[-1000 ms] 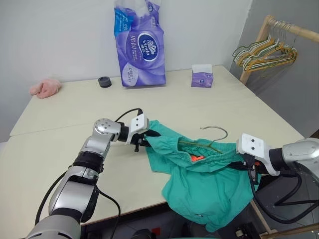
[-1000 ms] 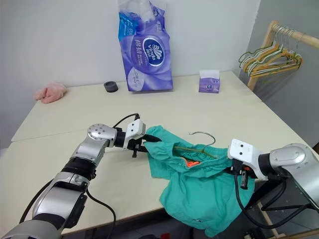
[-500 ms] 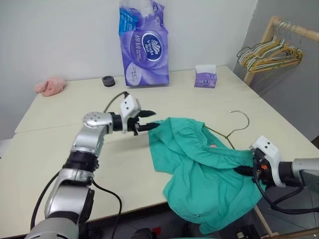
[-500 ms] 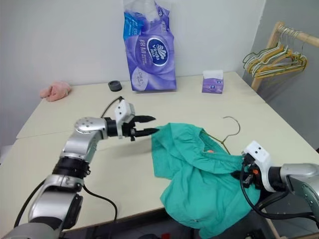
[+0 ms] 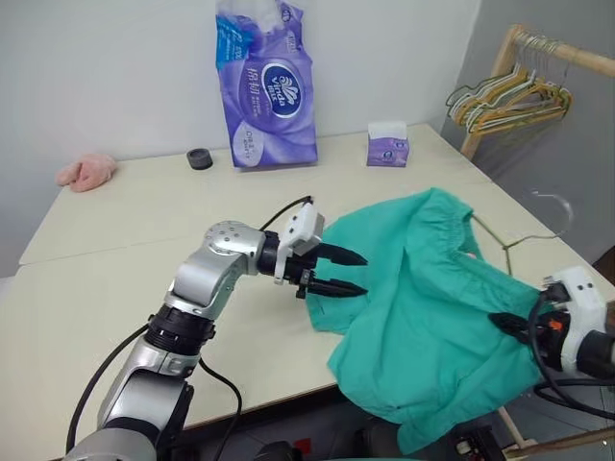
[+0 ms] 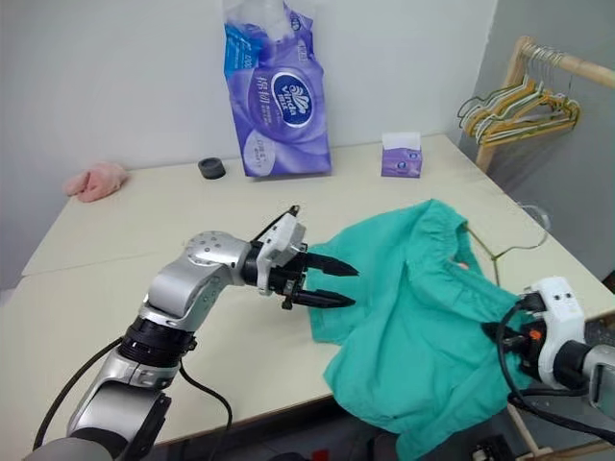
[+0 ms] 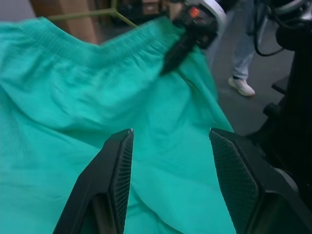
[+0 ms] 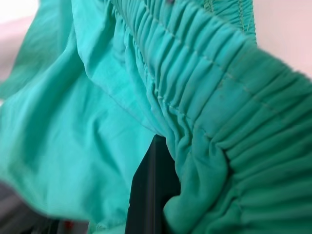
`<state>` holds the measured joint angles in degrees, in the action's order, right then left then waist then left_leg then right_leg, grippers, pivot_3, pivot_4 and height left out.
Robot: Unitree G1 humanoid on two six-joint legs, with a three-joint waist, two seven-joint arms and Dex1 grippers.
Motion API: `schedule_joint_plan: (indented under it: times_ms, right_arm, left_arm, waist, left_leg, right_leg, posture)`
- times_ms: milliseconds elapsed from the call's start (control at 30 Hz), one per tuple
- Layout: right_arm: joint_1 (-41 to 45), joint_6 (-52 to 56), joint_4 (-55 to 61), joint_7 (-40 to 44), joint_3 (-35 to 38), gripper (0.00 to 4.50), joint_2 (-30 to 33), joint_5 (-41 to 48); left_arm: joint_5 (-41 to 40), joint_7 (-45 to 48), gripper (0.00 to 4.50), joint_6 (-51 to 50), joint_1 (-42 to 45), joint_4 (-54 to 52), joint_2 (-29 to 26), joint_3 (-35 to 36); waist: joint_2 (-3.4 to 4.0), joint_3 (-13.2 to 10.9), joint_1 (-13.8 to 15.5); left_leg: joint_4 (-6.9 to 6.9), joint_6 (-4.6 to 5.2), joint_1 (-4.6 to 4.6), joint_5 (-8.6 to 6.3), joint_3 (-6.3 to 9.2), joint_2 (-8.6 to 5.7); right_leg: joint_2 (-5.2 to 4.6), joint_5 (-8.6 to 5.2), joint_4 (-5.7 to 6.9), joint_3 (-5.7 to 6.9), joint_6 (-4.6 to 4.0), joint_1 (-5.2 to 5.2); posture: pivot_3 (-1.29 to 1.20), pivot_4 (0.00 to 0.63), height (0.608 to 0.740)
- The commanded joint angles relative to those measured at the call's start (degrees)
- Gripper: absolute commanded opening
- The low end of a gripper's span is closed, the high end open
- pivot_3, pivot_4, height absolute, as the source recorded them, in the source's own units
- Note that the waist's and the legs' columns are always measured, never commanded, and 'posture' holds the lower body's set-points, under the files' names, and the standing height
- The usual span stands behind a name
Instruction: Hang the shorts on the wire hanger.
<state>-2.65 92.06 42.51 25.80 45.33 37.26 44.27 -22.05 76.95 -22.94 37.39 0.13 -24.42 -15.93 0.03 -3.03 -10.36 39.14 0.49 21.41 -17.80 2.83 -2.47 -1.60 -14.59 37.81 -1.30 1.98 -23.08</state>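
Fingers of the left gripper (image 5: 351, 273) stand apart, empty, their tips at the near-left edge of the shorts (image 5: 423, 288), which fill its wrist view beyond them. The teal shorts hang from the right gripper over the table's (image 5: 115, 279) right front corner, one part hanging past the edge. The wire hanger (image 5: 524, 230) pokes out beyond the waistband. The right gripper (image 5: 507, 324) is clamped on the gathered waistband.

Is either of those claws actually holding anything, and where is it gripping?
The right gripper is shut on the shorts, pinching the gathered waistband. The left gripper is open beside the fabric and holds nothing.
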Motion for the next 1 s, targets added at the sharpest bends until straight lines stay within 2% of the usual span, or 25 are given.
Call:
schedule_joint_plan:
  times_ms: [33,100,233,333,500,700,833,1000]
  right_arm:
    - [1.1,0.4,-6.0,-8.6,9.8,0.0,5.0,6.8]
    - [1.7,0.4,-10.7,-13.6,12.8,0.0,9.2,11.9]
    - [4.3,0.4,-21.9,-25.0,16.1,0.0,18.4,22.1]
    - [8.4,0.4,-30.4,-31.9,16.2,0.0,25.0,23.0]
    - [16.7,0.4,-40.6,-37.8,13.1,0.0,32.0,18.3]
    - [28.6,-1.8,-53.6,-34.6,4.2,0.0,38.5,7.2]
    - [35.7,-10.5,-66.5,-27.8,-7.7,0.0,44.1,0.1]
    - [44.7,-20.5,-80.7,-16.7,-23.3,0.0,47.7,-9.6]
  left_arm:
    - [1.2,-1.0,2.61,2.6,3.6,0.1,3.6,-2.1]
    - [1.7,-1.1,2.61,3.7,4.4,0.5,5.3,-2.9]
    - [1.6,-1.8,2.61,5.5,5.8,1.0,9.0,-3.5]
    - [2.9,-5.1,2.61,8.1,8.0,2.2,12.9,-3.3]
    - [6.2,-14.4,2.61,12.0,11.7,4.8,19.0,-1.7]
    - [7.7,-17.2,2.61,13.6,12.0,2.8,21.3,-3.4]
    - [8.4,-20.3,2.61,14.1,13.9,3.6,23.9,-3.2]
    - [7.8,-24.6,2.61,13.1,17.1,5.3,27.9,-1.9]
  waist:
    - [0.19,-0.4,-0.5]
    - [0.37,-0.9,-1.4]
    - [0.14,-1.8,-3.8]
    - [0.29,-2.6,-4.9]
    - [0.4,-3.3,-6.5]
    - [0.41,-4.0,-7.4]
    - [0.58,-4.8,-7.5]
    - [0.56,-5.5,-7.4]
  left_leg:
    - [0.0,0.01,0.01,0.0,-0.01,-0.02]
    - [0.02,0.12,0.01,-0.03,-0.14,-0.08]
    - [-0.13,0.31,-0.09,-0.14,-0.74,0.07]
    - [-0.19,0.68,-0.73,-0.35,-1.2,0.07]
    - [-0.19,0.94,-0.76,-0.51,-1.59,0.04]
    - [-0.18,1.17,-0.9,-0.64,-2.21,-0.01]
    - [-0.19,1.29,-1.08,-0.71,-2.64,-0.01]
    - [-0.21,1.43,-1.22,-0.8,-3.05,-0.02]
  right_leg:
    - [0.0,0.0,0.0,-0.01,0.0,0.0]
    - [0.0,-0.01,-0.03,-0.13,0.02,0.03]
    - [0.37,-0.14,0.0,-0.78,0.13,0.08]
    - [0.54,-0.37,-0.15,-1.13,0.36,0.64]
    - [0.55,-0.44,-0.78,-1.55,0.98,0.84]
    - [0.52,-0.33,-0.89,-2.25,1.37,0.81]
    - [0.54,-0.29,-0.91,-2.62,1.55,0.81]
    - [0.53,-0.26,-0.93,-2.97,1.71,0.79]
  posture:
    - [-0.45,0.121,0.74]
    - [-0.46,0.128,0.74]
    - [-0.47,0.142,0.74]
    - [-0.46,0.15,0.74]
    - [-0.45,0.157,0.74]
    - [-0.43,0.169,0.74]
    - [-0.42,0.17,0.74]
    - [-0.38,0.182,0.74]
